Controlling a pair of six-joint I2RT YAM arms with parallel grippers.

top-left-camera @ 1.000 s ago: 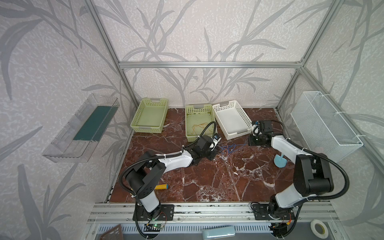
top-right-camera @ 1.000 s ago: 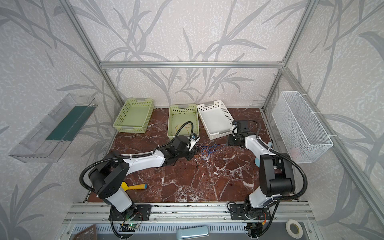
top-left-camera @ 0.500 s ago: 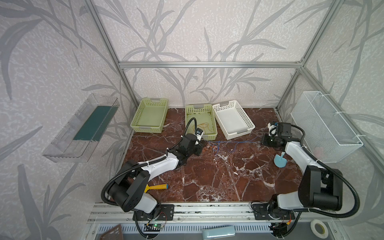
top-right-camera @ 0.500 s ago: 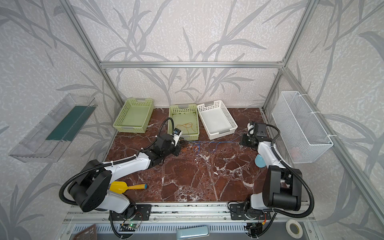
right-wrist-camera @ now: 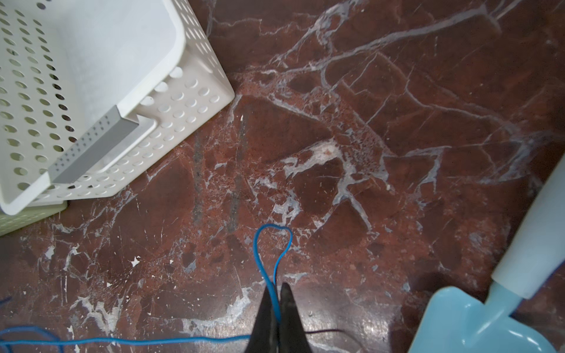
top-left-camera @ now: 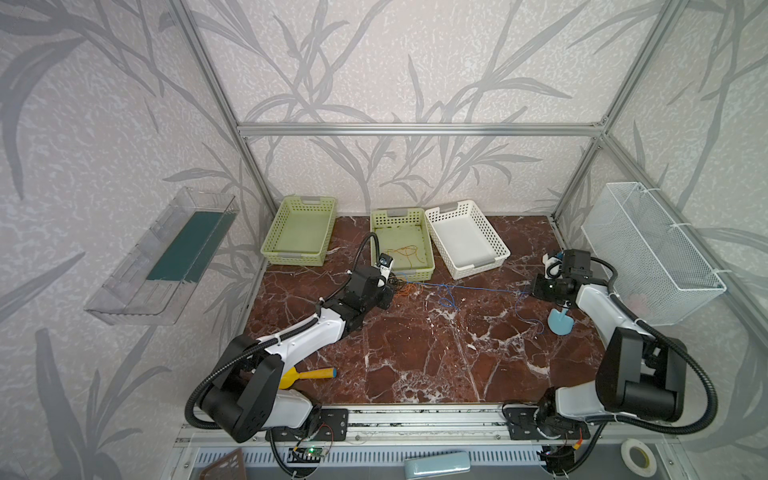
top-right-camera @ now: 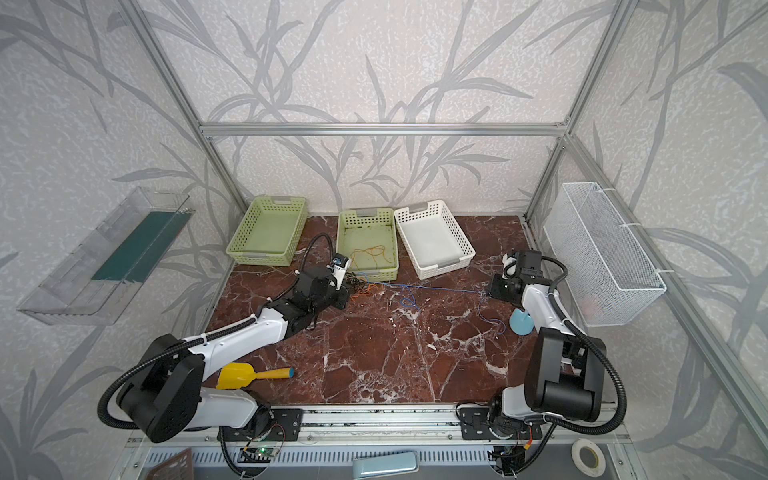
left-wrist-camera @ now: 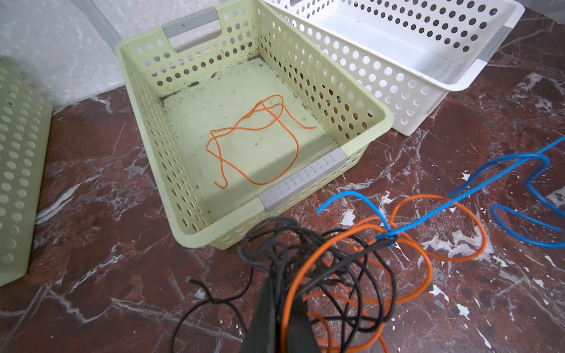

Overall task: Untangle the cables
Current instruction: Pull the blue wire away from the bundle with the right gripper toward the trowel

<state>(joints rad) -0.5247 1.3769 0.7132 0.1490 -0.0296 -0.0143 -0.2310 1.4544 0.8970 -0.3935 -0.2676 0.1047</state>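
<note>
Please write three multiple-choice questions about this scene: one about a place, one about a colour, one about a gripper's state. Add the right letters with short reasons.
1. The loose thin orange cable that no gripper holds lies:
A) in the white basket
B) in the middle light green perforated plastic basket
C) in the wire mesh basket

2. The plastic toy shovel beside the right arm is:
A) yellow
B) red
C) light blue

3. The right gripper is:
A) shut on the thin blue cable
B) open and empty
C) shut on the shovel

1 B: seen on its floor in the left wrist view.
2 C: light blue in both top views.
3 A: jaws closed on it in the right wrist view.
</note>
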